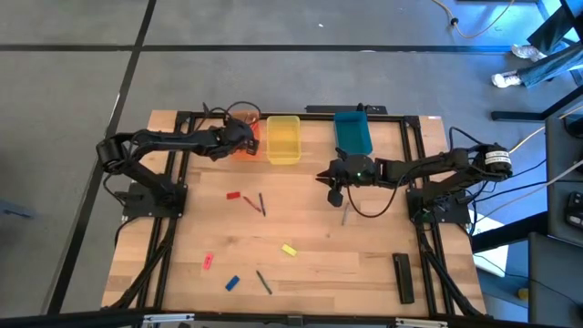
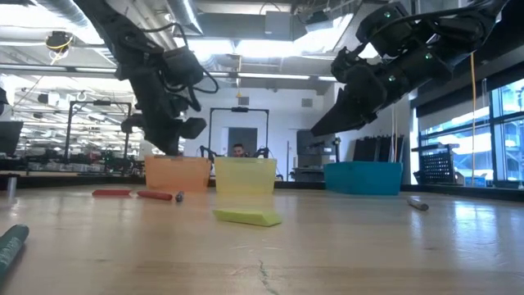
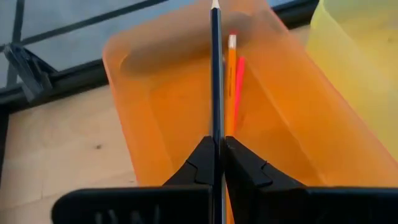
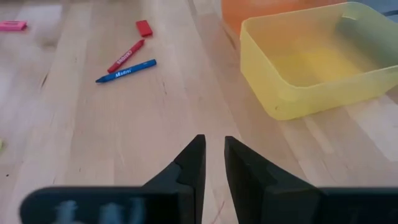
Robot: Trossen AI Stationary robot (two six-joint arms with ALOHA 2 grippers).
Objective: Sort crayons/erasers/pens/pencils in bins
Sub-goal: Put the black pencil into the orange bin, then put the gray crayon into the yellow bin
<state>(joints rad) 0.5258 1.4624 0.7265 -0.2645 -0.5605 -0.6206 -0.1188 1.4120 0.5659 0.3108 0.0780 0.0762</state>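
Note:
My left gripper (image 3: 217,142) hangs over the orange bin (image 1: 242,149) at the table's far left, shut on a dark blue pencil (image 3: 216,74). An orange pencil (image 3: 231,74) and a red stick lie inside that bin. The yellow bin (image 1: 283,138) and teal bin (image 1: 352,132) stand beside it along the far edge. My right gripper (image 4: 214,143) hovers open above bare wood at mid-table, near the teal bin, with nothing between its fingers. On the table lie a red eraser (image 4: 144,27), a yellow eraser (image 2: 246,216), a pink eraser (image 1: 208,261) and a blue eraser (image 1: 231,283). My left gripper pinches the pencil's shaft (image 3: 216,127) between its two fingers. The pencil runs along the fingers, and its long front part juts out past them with its pale tip (image 3: 216,5) over the bin's far wall. The fingers slant down from the table's left. The pencil is lifted clear.
A red crayon (image 4: 126,56) and a blue crayon (image 4: 126,70) lie side by side left of centre. A crayon (image 1: 263,282) lies near the front edge, another (image 1: 344,214) under my right arm. A long black bar (image 1: 402,276) rests at the front right.

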